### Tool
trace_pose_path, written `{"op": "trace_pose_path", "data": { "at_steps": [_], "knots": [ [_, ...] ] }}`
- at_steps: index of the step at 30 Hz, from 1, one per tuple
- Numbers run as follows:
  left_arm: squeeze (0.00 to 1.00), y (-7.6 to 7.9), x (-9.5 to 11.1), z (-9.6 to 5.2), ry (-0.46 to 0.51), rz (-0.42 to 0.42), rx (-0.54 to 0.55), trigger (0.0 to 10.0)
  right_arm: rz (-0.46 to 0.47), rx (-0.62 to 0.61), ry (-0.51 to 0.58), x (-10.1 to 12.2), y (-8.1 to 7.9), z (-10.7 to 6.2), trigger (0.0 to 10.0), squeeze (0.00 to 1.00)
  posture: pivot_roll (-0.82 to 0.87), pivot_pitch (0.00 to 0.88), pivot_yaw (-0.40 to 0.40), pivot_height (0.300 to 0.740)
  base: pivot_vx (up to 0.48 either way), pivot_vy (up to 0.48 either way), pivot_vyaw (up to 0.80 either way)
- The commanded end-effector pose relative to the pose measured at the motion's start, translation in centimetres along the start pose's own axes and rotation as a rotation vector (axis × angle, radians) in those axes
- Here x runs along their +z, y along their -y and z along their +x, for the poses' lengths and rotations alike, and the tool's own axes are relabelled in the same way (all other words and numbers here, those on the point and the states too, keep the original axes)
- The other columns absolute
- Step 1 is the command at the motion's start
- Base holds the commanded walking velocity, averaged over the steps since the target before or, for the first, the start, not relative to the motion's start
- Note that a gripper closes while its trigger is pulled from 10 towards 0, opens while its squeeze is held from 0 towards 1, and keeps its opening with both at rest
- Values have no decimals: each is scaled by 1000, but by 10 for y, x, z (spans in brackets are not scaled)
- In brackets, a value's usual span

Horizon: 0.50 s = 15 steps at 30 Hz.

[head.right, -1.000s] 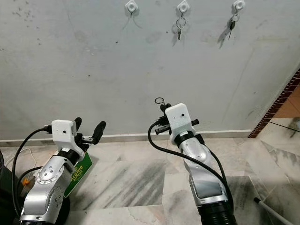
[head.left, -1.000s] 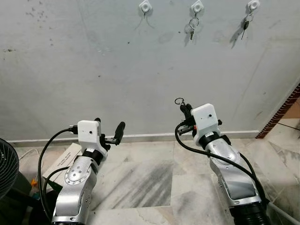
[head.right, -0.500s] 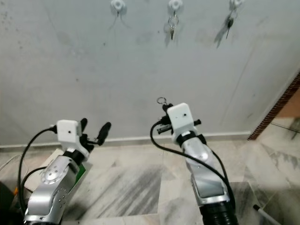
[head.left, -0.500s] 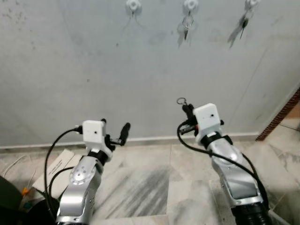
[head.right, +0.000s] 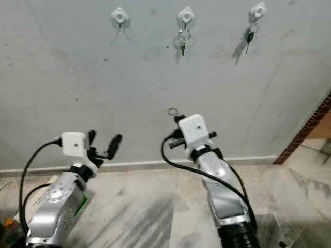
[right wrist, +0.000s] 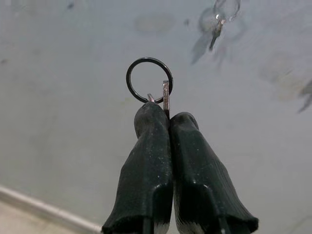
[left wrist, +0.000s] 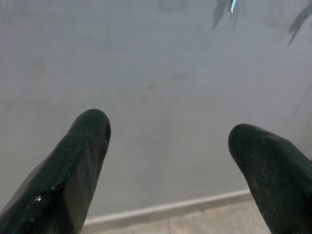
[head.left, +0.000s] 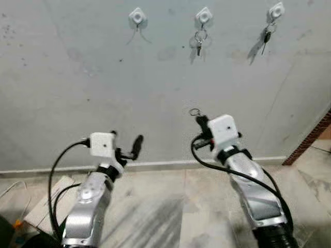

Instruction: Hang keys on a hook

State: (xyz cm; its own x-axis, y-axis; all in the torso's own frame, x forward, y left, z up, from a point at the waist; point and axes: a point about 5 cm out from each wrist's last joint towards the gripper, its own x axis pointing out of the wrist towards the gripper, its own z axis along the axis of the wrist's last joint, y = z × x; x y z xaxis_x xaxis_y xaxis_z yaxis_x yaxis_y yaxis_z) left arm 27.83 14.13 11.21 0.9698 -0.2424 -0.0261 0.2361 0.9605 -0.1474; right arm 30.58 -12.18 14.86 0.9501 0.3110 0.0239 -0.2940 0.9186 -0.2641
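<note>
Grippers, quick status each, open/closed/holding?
Left gripper: open, holding nothing, raised toward the wall.
Right gripper: shut on the key, its key ring sticking out above the fingertips.

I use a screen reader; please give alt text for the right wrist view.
The right gripper, its black jaws shut, holds a thin dark metal key ring upright before a pale grey wall, where another set of keys hangs blurred.

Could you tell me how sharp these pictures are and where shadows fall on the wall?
Both eye views are mildly soft; the hanging keys cast slanted shadows down-left on the wall. In the right wrist view the key ring is crisp, the wall behind blurred. The left wrist view is dim and hazy.
</note>
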Motion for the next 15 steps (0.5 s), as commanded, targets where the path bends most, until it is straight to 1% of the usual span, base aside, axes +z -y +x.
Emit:
{"op": "trace_pose_path", "data": {
  "at_steps": [1, 11, 15],
  "knots": [
    [0, -10, 2, -3, -1, 17, 27, 10000, 8, 40, 26, 7, -10, 4, 10000, 0, 31, 68, 31, 740, 319, 0, 0],
    [0, -9, 2, -2, -2, 14, 23, 10000, 7, 42, 30, 7, -11, 4, 10000, 0, 29, 68, 32, 740, 319, 0, 0],
    [0, -7, 2, -1, -4, 11, 18, 10000, 9, 41, 31, 8, -11, 4, 10000, 0, 26, 70, 31, 740, 321, 0, 800]
  ]
}}
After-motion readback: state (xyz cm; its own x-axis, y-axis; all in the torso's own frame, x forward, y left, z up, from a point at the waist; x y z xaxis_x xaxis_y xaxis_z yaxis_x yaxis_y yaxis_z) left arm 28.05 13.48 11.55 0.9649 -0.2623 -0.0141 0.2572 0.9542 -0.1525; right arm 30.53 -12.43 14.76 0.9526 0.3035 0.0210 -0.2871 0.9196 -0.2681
